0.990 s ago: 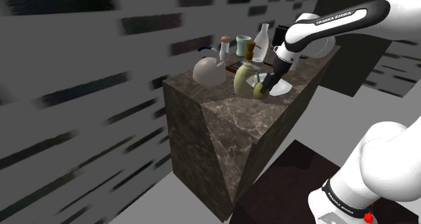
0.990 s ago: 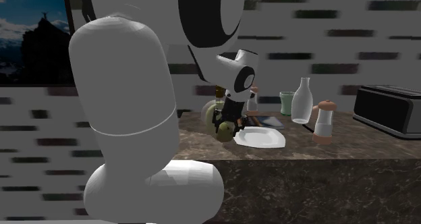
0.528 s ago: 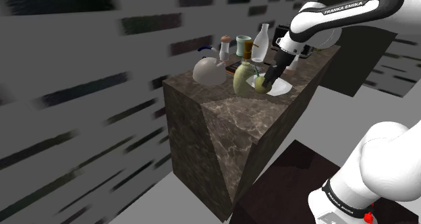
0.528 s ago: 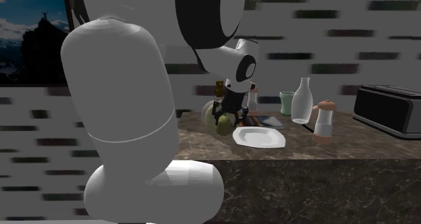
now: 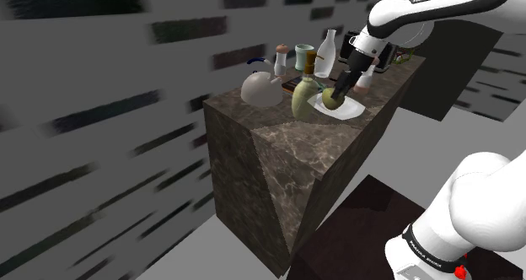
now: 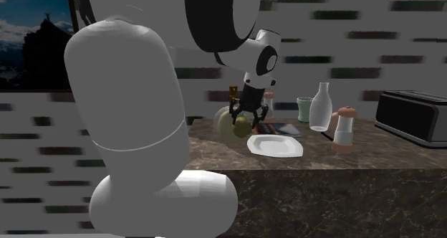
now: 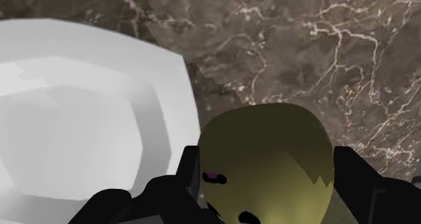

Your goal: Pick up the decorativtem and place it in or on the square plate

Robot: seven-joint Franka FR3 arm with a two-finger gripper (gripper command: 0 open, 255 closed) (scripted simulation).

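Note:
The decorative item [image 7: 270, 162] is a round olive-green ball with small dark marks. My gripper [image 5: 335, 96] is shut on it, its black fingers [image 7: 368, 182] clasping both sides. It hangs a little above the marble counter [image 5: 295, 152], beside the near edge of the white square plate [image 7: 81, 121]. In the shoulder view the item [image 5: 330, 102] appears in front of the plate's [image 5: 350, 110] upper middle part. From the second exterior view the gripper [image 6: 245, 120] holds the item [image 6: 241, 126] just left of and above the plate [image 6: 276, 146].
An olive soap dispenser stands close to the held item, with a white teapot [image 5: 257, 86] behind it. A glass bottle [image 6: 321, 107], a green cup [image 6: 305, 109], a shaker [image 6: 344, 129] and a dark toaster [image 6: 415, 118] stand further along the counter.
The gripper has risen from the counter with the olive item in it and shifted slightly toward the plate. The arm's forearm has swung upward.

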